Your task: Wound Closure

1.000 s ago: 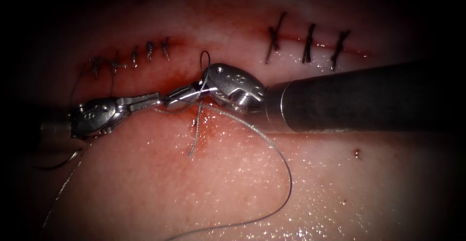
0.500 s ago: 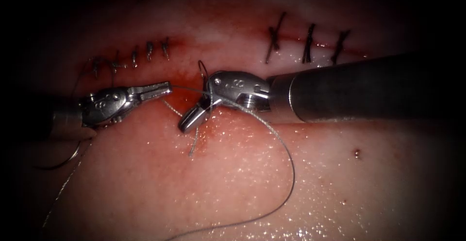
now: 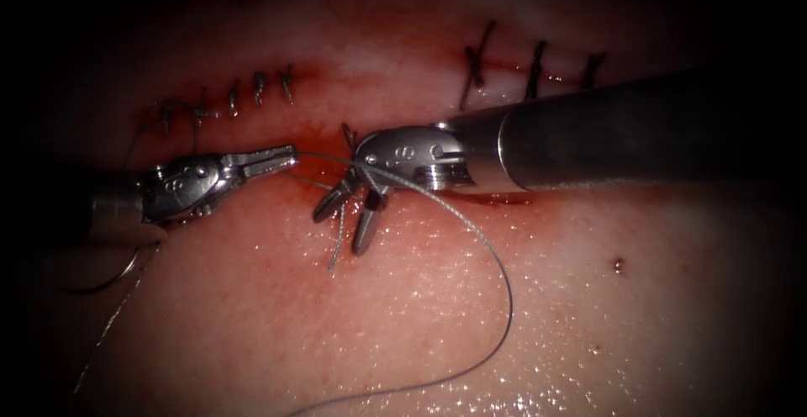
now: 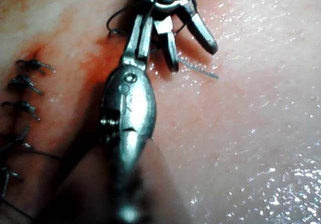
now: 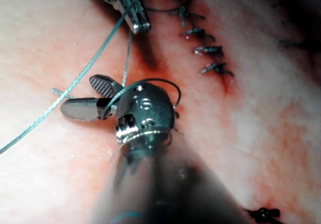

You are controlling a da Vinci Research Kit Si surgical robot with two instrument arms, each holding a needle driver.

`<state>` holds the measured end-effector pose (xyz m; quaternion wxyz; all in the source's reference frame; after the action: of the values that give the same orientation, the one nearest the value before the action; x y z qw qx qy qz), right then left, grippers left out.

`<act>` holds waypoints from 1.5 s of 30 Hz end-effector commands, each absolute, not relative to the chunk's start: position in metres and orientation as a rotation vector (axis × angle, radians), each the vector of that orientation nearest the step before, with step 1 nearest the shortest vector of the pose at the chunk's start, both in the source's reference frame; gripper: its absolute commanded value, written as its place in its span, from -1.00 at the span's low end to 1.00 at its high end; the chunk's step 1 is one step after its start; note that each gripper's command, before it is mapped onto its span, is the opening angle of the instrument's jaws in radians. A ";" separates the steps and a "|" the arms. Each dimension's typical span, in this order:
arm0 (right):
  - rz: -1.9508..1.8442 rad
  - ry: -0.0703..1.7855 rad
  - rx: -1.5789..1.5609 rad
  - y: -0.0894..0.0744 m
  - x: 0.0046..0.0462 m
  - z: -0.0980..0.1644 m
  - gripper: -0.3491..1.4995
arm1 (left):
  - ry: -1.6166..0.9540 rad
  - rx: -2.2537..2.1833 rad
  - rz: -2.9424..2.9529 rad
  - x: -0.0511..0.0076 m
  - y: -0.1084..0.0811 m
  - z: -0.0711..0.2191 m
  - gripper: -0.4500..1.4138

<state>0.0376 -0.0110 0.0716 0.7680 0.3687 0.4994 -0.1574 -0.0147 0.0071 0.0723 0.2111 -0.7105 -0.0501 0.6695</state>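
On the left, the left tool [image 3: 284, 157] pinches the thread [image 3: 324, 159], jaws pressed together. Middle: the right tool [image 3: 349, 219] spreads wide, thread looped round its wrist. That strand looks limp and slippery; grip near its short tail [image 3: 338, 245].

Thread [image 3: 496, 299] loop across bare tissue [image 3: 630, 341]

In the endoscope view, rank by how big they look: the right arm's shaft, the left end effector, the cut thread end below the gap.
1. Right arm's shaft, largest, though likely nearer the camera.
2. Left end effector, shut on the thread.
3. Cut thread end, smallest.
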 end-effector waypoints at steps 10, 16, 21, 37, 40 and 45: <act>-0.485 0.946 0.762 -0.013 0.0396 0.073 -1.00 | -0.149 -1.978 1.860 -0.0149 0.006 0.073 -1.00; -0.505 0.907 0.737 -0.013 0.0396 0.072 -1.00 | -0.153 -1.981 1.862 -0.0146 0.005 0.073 -1.00; -0.400 1.067 0.737 -0.011 0.0385 0.072 -1.00 | -0.205 -2.020 1.901 -0.0143 0.001 0.070 -1.00; -0.152 1.184 0.710 -0.004 0.0351 0.074 -1.00 | -0.386 -2.003 2.066 -0.0152 -0.012 0.063 -1.00; -0.123 1.179 0.690 -0.002 0.0343 0.075 -1.00 | -0.402 -2.012 2.085 -0.0148 -0.015 0.061 -1.00; -0.112 1.177 0.679 -0.002 0.0341 0.075 -1.00 | -0.423 -2.009 2.097 -0.0143 -0.017 0.059 -1.00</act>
<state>0.0334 -0.0016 0.0742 0.7771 0.3133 0.5436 -0.0507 -0.0136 -0.0167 0.0585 0.1015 -0.6792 -0.1443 0.7124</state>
